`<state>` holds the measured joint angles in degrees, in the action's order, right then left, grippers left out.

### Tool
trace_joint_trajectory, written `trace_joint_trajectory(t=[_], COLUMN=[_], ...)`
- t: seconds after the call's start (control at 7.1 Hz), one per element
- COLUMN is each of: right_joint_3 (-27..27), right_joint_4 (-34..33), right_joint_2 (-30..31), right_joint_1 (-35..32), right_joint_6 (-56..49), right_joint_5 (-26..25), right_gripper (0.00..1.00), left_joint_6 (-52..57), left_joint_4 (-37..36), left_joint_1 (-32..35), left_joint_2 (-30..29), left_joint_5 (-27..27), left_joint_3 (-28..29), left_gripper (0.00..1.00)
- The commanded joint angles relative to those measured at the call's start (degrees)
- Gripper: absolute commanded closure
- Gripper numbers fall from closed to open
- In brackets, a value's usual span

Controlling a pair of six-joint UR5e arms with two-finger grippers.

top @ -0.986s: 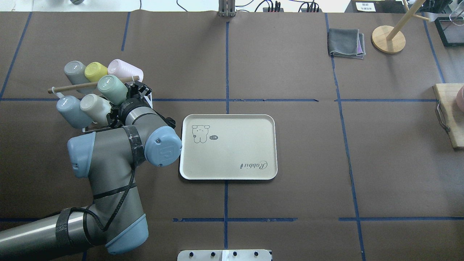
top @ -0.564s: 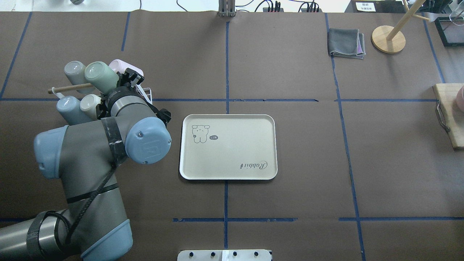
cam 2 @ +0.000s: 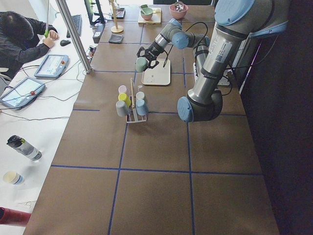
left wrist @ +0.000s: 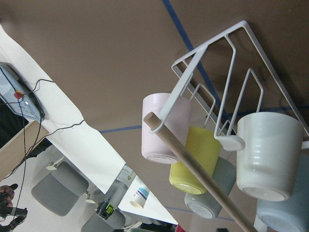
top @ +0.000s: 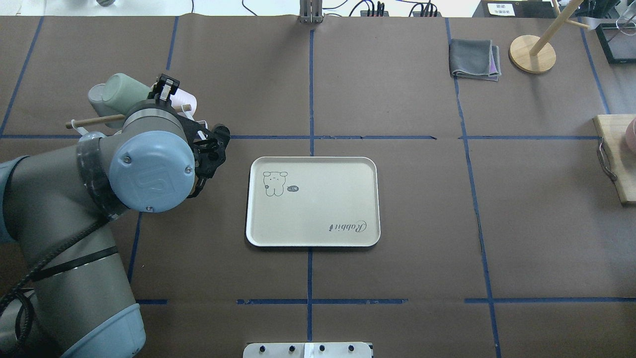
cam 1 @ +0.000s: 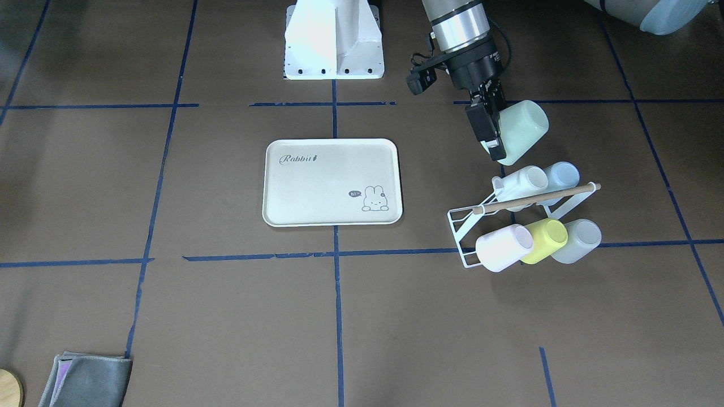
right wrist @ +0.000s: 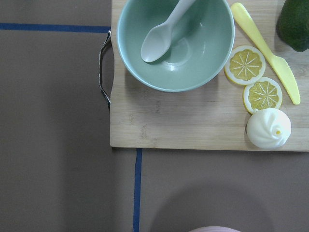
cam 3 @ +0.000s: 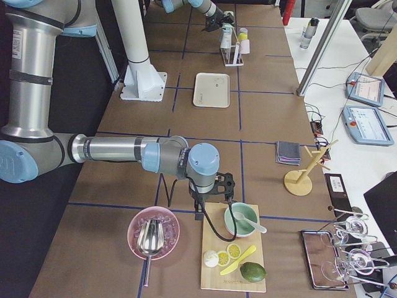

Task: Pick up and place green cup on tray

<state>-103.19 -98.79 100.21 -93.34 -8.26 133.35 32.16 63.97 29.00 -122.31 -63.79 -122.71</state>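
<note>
My left gripper (cam 1: pixel 493 135) is shut on the rim of the pale mint-green cup (cam 1: pixel 525 131) and holds it tilted in the air, just on the robot's side of the cup rack. In the overhead view the cup (top: pixel 120 88) shows above the rack, with the gripper (top: pixel 163 88) beside it. The cream tray (cam 1: pixel 317 195) with the bunny print lies flat at mid-table, apart from the cup; it also shows in the overhead view (top: pixel 318 214). My right gripper (cam 3: pixel 208 197) hangs over a cutting board far away; it is open.
A white wire rack (cam 1: pixel 467 226) with a wooden rod holds white, pale blue, pink, yellow-green and grey cups. A grey cloth (top: pixel 474 59) and a wooden stand (top: pixel 532 53) sit far right. The cutting board (right wrist: pixel 159 125) carries a green bowl (right wrist: pixel 176 46), lemon slices and a knife.
My left arm has risen, carrying the green cup off the rack and up and away from the other cups. The tray has not moved.
</note>
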Motion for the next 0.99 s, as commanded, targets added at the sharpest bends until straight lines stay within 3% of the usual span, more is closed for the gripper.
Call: trace_joint_trajectory(t=[0.0, 0.42, 0.56, 0.85], right_joint_3=[0.0, -0.1, -0.1, -0.2], right_joint_4=[0.0, 0.1, 0.1, 0.1], right_joint_2=[-0.2, -0.3, -0.3, -0.3], right_joint_1=[0.0, 0.0, 0.0, 0.0], right_joint_6=[0.1, 0.0, 0.0, -0.1], right_joint_5=[-0.2, -0.1, -0.1, -0.1], right_gripper=[0.0, 0.0, 0.0, 0.0], left_joint_6=[-16.1, -39.9, -46.1, -53.0], left_joint_4=[10.6, 29.1, 35.9, 49.2], left_joint_1=[0.0, -0.5, -1.0, -1.3], left_joint_2=[0.1, 1.8, 1.8, 1.7], left_joint_5=[-5.4, -7.7, -8.5, -8.5], left_joint_3=[-0.2, 2.2, 4.4, 8.2], left_gripper=[0.31, 0.25, 0.35, 0.4])
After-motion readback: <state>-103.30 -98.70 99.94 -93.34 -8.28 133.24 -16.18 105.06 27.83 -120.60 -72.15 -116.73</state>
